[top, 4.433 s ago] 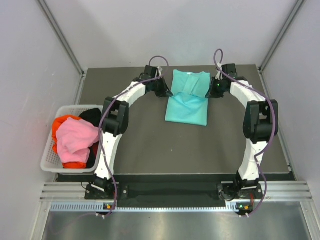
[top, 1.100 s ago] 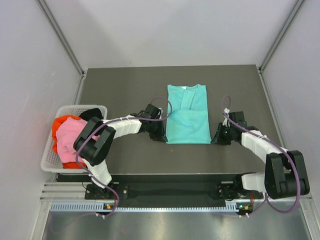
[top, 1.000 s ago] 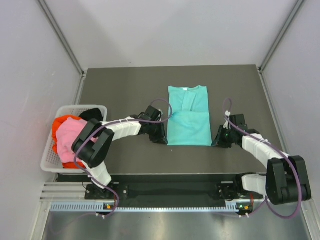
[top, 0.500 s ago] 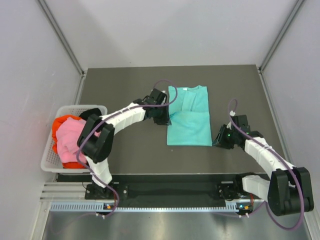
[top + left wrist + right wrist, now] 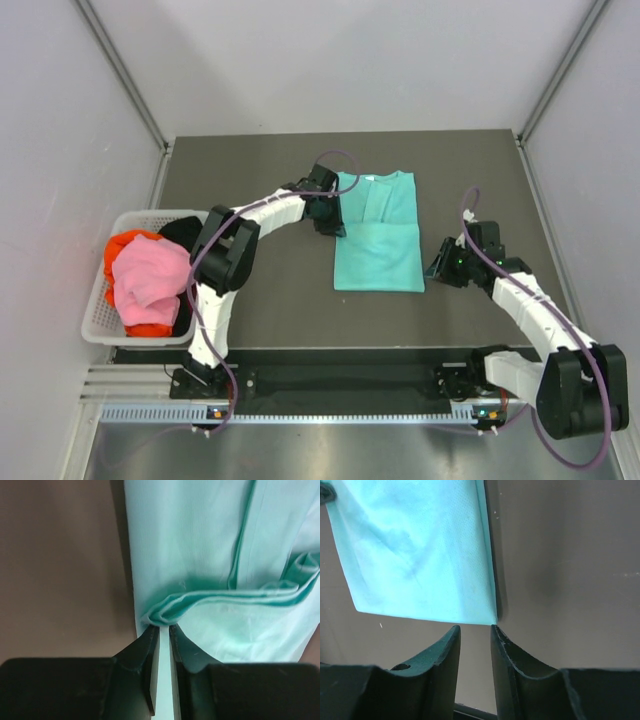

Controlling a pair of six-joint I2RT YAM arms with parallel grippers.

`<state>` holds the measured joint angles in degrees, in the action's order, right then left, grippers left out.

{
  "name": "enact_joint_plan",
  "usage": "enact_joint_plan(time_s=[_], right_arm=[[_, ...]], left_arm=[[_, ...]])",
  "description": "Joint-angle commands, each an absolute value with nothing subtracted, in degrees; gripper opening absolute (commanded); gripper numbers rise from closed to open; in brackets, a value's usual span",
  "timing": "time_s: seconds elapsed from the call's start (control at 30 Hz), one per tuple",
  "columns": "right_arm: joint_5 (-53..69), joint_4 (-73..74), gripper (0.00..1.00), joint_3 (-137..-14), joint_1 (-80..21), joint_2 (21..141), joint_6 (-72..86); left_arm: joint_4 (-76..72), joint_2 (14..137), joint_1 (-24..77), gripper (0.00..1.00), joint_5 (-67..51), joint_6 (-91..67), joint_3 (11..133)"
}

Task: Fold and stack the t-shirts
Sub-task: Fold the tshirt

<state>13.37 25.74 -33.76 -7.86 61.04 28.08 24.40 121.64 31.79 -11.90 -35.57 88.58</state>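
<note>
The teal shirt lies flat in the middle of the dark table. It is folded into a long shape. Its bottom half is folded up over the top half, and the neck end points to the far side. In the left wrist view, the folded edge of the teal shirt makes a soft, puffy ridge across the cloth.

The left gripper is at the left edge of the teal shirt, right where that ridge ends. From its own camera, the left gripper has its two fingers very close, with only a thin slit between them. The end of the ridge touches the tips. I cannot tell if the fingers pinch the cloth or not.

The right gripper is just beside the near right corner of the teal shirt. In its own view, the right gripper has its fingers apart, and nothing is between them. The corner of the teal shirt lies just past the tips.

Far off to the left is a white basket. In it are a pink shirt on top, a red-orange shirt and a black shirt, all in a heap.
</note>
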Motion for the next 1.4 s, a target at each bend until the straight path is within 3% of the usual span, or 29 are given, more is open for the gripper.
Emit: enact_joint_plan(time_s=[0.0,0.27,0.47,0.7,1.03,1.2,1.37], right_arm=[[13.3,23.6,0.32,-35.2,-8.4,60.1,26.8],[14.6,17.3,0.34,-36.1,-8.4,66.3,26.8],[18.4,17.4,0.36,-49.0,-8.3,81.2,19.6],[22.5,16.5,0.26,-61.2,-8.4,94.9,18.1],[17.2,14.6,0.22,-64.4,-6.8,105.0,17.8],[15.5,16.0,0.26,-64.5,-6.9,102.0,18.5],[11.9,23.5,0.33,-67.0,-6.9,93.8,24.9]], left_arm=[[23.5,123.1,30.0,0.18,-10.8,-34.5,93.2],[24.5,127.4,28.5,0.18,-10.4,-34.6,96.7],[23.6,126.5,28.3,0.19,-11.2,-33.9,96.9],[23.0,127.4,28.3,0.2,-12.7,-34.1,97.5],[22.8,129.7,28.3,0.2,-10.2,-36.4,97.5],[25.9,128.3,28.3,0.21,-8.1,-35.2,99.6],[34.0,124.1,28.0,0.35,-2.7,-32.3,107.4]])
